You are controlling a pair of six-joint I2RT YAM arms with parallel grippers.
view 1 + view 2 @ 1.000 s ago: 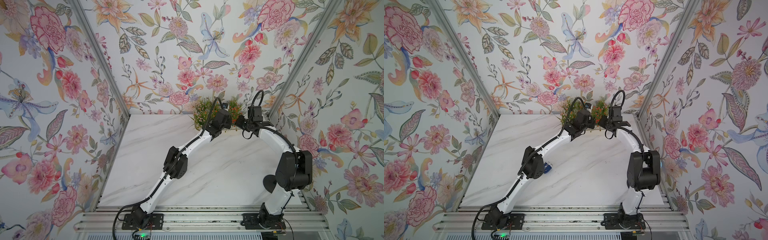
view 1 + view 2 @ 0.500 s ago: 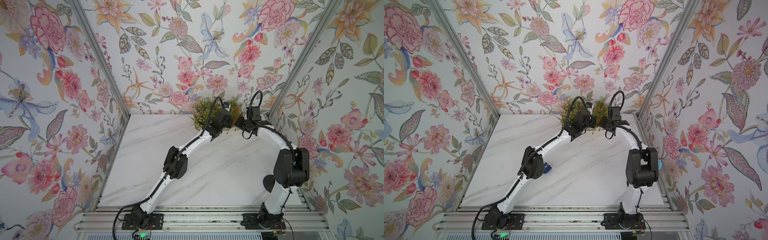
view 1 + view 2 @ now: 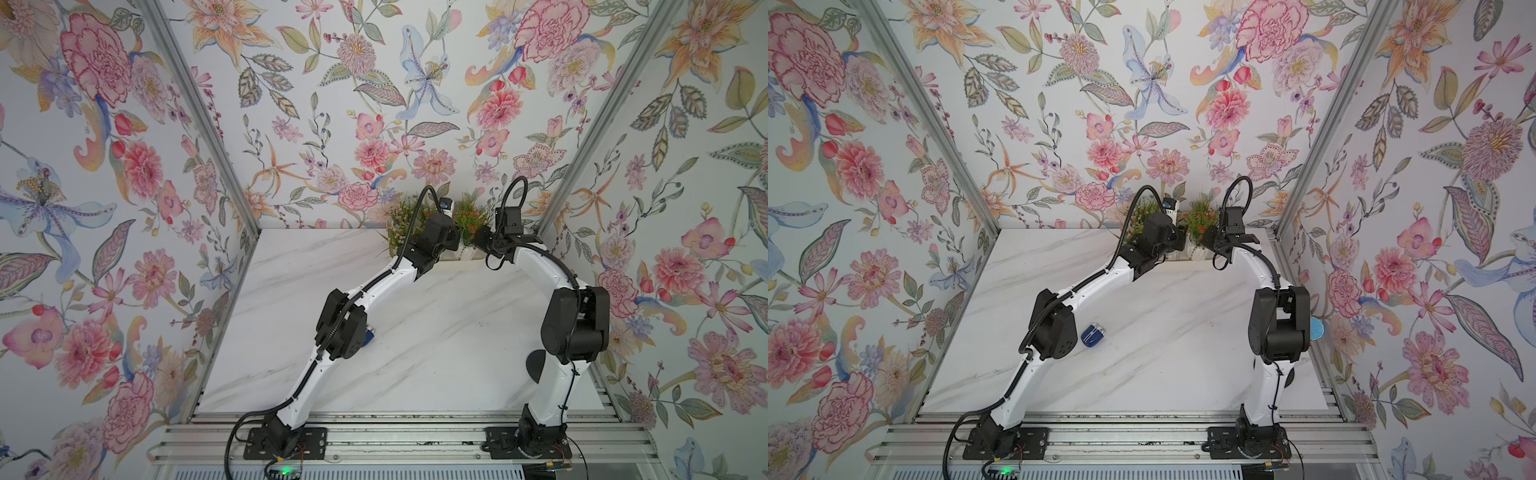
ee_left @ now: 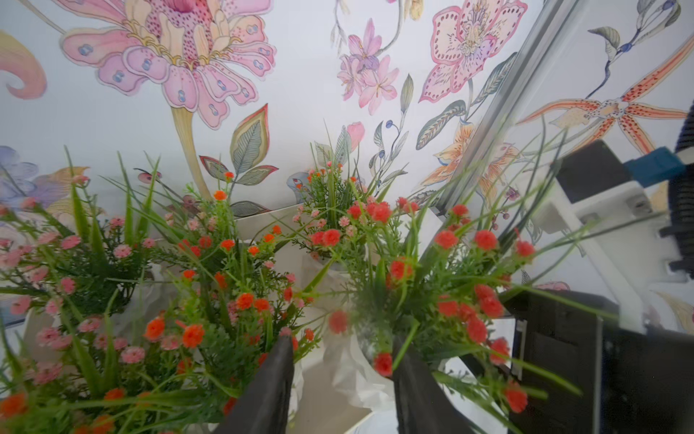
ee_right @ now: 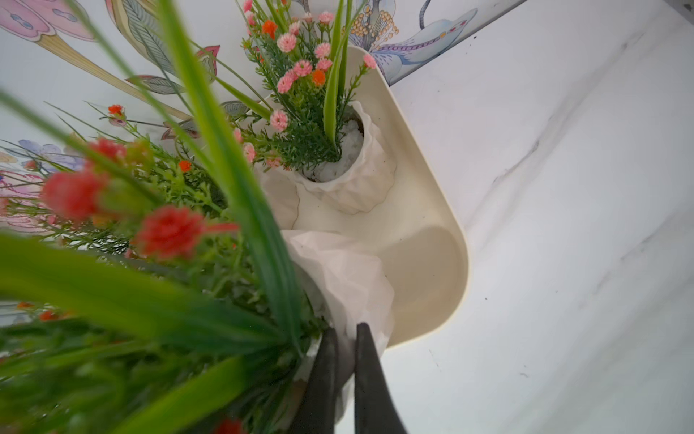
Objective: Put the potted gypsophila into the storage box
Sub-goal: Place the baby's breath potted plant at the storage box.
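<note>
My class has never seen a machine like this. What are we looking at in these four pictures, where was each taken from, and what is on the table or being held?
These are two white robot arms, the left arm and the right arm, fixed at the near edge of a marble table. Each ends in a gripper, a two-fingered pincer. Both top views look down on the whole scene; the other two pictures come from cameras on the arms' wrists, looking along the fingers. By the back wall sits a cream tray holding small white pots of artificial flowers. The left gripper is open, with one pot ahead between its fingers. The right gripper is shut on the rim of a corner pot standing in the tray. A blue gadget lies on the table.
</note>
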